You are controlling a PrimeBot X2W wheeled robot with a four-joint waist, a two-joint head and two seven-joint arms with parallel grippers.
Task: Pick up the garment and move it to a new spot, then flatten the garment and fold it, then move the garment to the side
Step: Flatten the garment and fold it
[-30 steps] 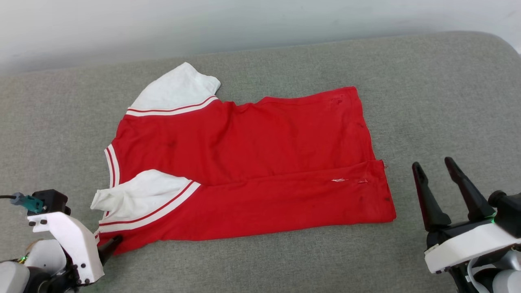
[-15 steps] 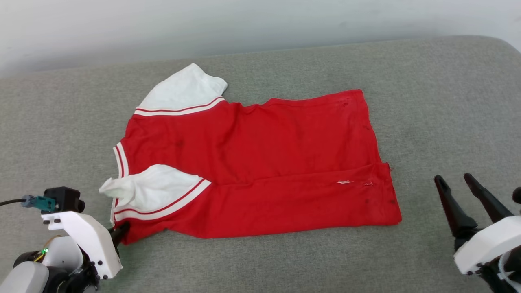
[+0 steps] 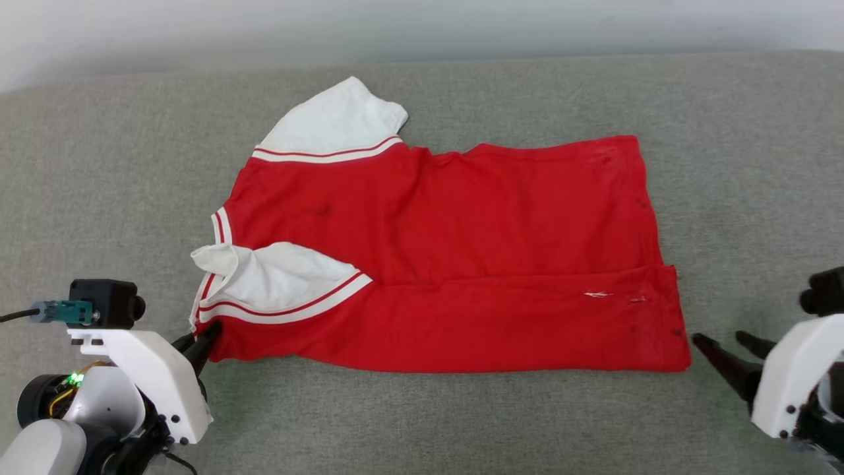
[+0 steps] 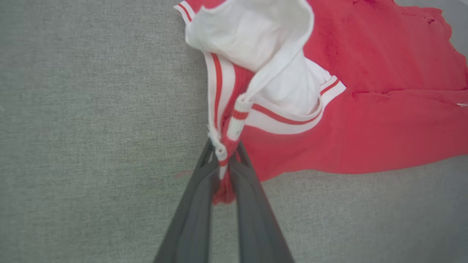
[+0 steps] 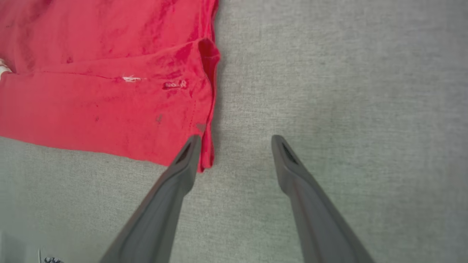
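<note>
The garment (image 3: 448, 257), a red T-shirt with white striped-trim sleeves, lies spread on the grey cushion with its near long edge folded over. My left gripper (image 3: 208, 333) is shut on the garment's near left corner; the left wrist view shows red and white striped cloth (image 4: 225, 160) pinched between the two dark fingers. My right gripper (image 3: 722, 346) stands open just beside the garment's near right hem corner (image 5: 204, 160). Its left fingertip (image 5: 192, 144) lies over that corner's edge, the other over bare cushion.
The grey fabric cushion (image 3: 99, 185) stretches wide on all sides of the shirt. A pale wall (image 3: 422, 26) runs along its far edge. Bare cushion lies to the left, right and in front.
My left gripper has shut on the garment's near left corner. The right gripper has come down close to the near right hem corner. The camera has shifted, so the whole picture sits further right.
</note>
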